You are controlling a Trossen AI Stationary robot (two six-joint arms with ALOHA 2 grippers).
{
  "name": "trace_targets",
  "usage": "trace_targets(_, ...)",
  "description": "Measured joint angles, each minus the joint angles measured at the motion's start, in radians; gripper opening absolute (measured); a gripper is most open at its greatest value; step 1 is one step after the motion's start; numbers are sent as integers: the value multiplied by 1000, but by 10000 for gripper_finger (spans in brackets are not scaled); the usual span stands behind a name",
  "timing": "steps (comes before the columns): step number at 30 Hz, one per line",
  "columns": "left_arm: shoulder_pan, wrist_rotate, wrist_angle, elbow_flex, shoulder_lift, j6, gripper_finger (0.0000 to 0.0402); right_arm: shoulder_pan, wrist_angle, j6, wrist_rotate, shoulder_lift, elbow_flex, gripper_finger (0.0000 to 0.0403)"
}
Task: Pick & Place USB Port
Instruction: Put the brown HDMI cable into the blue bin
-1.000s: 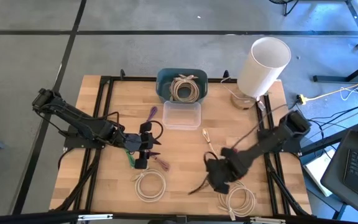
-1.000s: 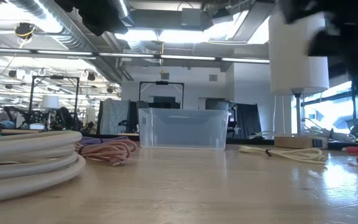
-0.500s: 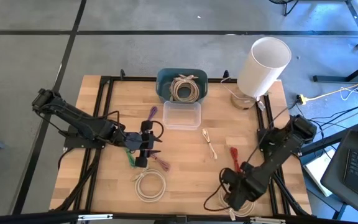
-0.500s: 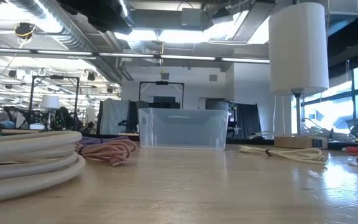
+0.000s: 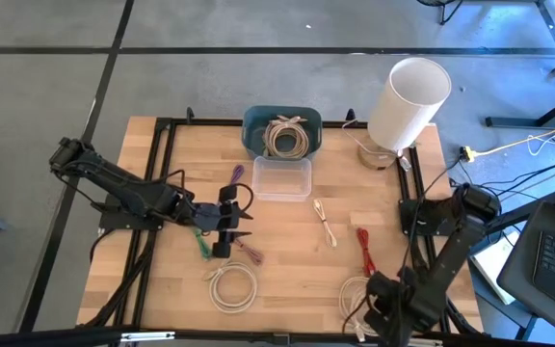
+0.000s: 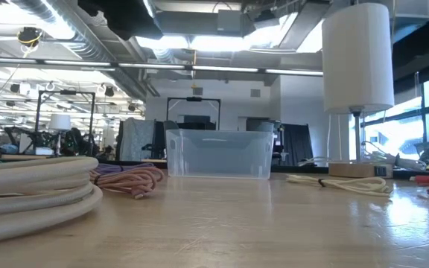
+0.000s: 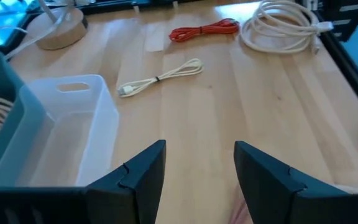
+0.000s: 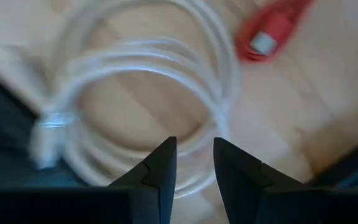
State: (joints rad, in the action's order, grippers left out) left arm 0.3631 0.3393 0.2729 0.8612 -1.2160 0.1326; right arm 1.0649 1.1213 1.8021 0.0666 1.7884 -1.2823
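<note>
I read no labels; right gripper (image 8: 194,163), fingers slightly apart, hovers over what looks like a white cable coil (image 8: 143,106); left gripper (image 7: 197,162) fingers apart above the worktop (image 7: 278,112).

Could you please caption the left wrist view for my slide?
Left hand open above the table, facing a clear bin, white cable and red cable.

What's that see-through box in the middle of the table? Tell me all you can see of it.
The clear box is a small rectangular tub of what looks like frosted clear plastic, open on top and apparently empty. It sits upright on the wooden table, close against the blue bin that holds a coiled cable. One end wall has a handle slot. Neither arm touches it.
</note>
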Motion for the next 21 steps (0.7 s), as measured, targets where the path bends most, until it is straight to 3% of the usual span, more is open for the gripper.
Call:
trace_targets(10, 49, 2, -15, 0, 0, 6, 184, 30, -232, 83, -33, 1, 150, 108)
trace_targets(17, 88, 0, -10, 0, 0, 58, 184, 29, -444, 105, 62, -7, 309, 108)
trace_targets(21, 122, 5, -9, 0, 0, 57, 184, 31, -478, 109, 79, -16, 348, 95)
